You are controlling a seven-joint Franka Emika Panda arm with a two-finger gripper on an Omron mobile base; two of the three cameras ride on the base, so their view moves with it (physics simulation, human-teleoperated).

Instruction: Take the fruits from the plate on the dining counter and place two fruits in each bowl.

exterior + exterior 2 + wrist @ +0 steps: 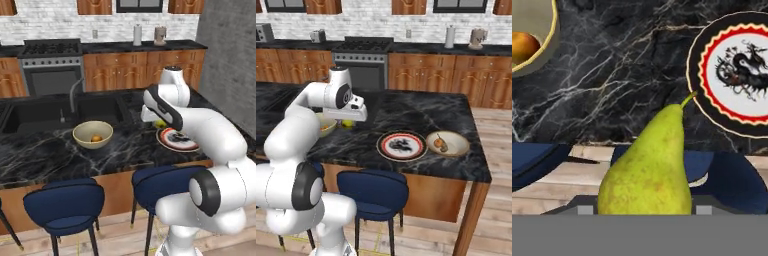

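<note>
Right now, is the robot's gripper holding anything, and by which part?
Yes: the gripper holds a yellow-green pear by its wide lower body, stem pointing away from the hand. It hangs above the black marble dining counter.

A home kitchen is shown. A stove with an oven is set among warm wooden cabinets along the far white brick wall. A sink with a faucet is sunk into the black marble bench, and blue stools are drawn up at its near side.
</note>
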